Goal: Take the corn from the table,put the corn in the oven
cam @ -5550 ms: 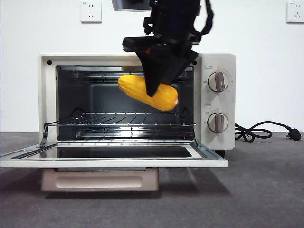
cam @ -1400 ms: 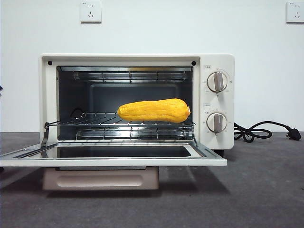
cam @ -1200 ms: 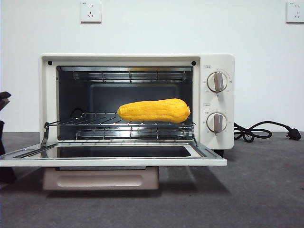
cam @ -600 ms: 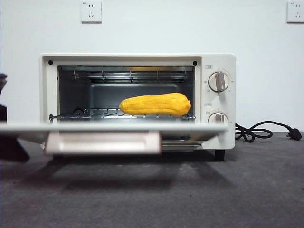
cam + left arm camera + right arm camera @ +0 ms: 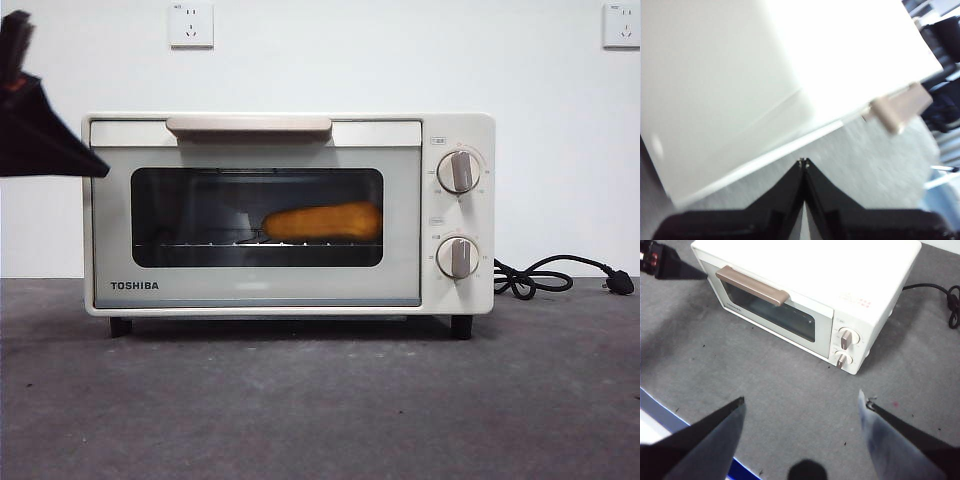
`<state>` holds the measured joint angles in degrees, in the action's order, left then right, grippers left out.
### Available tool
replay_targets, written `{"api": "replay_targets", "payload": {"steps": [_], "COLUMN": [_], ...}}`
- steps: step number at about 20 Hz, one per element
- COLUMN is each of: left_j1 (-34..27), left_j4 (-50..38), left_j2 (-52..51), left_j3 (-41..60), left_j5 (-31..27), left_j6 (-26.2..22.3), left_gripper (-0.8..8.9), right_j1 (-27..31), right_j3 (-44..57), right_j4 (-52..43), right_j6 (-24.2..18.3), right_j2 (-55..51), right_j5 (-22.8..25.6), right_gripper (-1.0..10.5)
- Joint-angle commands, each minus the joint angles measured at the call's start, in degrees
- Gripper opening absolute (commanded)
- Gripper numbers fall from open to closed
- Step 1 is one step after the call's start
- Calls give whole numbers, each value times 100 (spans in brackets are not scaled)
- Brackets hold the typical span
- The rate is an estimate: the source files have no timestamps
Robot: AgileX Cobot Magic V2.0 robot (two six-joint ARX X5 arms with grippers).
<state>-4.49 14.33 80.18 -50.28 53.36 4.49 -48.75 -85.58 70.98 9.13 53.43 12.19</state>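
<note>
The cream-white TOSHIBA oven [image 5: 260, 290] stands on the dark grey table [image 5: 320, 410] with its door closed. Through the dark glass I see the corn [image 5: 322, 222] lying on the wire rack, right of centre. My left gripper [image 5: 100, 170] is shut with nothing in it and hovers at the oven's upper left corner; in its wrist view the joined tips [image 5: 804, 162] point at the oven's white casing [image 5: 740, 90], with the bar handle [image 5: 900, 107] off to one side. My right gripper [image 5: 802, 397] is open and empty, high above the table in front of the oven [image 5: 840, 285].
A black power cord [image 5: 550, 275] lies on the table right of the oven. Two round knobs [image 5: 458, 171] sit on the oven's right panel. Wall sockets [image 5: 191, 24] hang on the white wall behind. The left gripper [image 5: 652, 257] shows in the right wrist view.
The oven door has swung up from flat open to closed. The left gripper rose from low at the left edge to the oven's upper left corner. The corn went from the right gripper onto the rack.
</note>
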Motion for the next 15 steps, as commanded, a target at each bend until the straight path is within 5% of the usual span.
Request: {"api": "replay_targets", "payload": {"steps": [1,8,15], "left_j1": [109,197,275], "left_j4": [33,1067,2306], "left_j2": [-11,-411,-1770], "left_j3": [-190,-509,-531], "left_j5": [-85,-153,-1379], "left_j6": [44,-546,-1106], "left_gripper": [-7,-7,-7], "right_j1": [-9,-9,-9], "right_j3": [46,46,46], "right_j4": [7,116,131], "right_j6": [122,127,127], "right_j2": [-4,4,35], "right_j5": [22,22,-7], "right_gripper": [378,378,374]}}
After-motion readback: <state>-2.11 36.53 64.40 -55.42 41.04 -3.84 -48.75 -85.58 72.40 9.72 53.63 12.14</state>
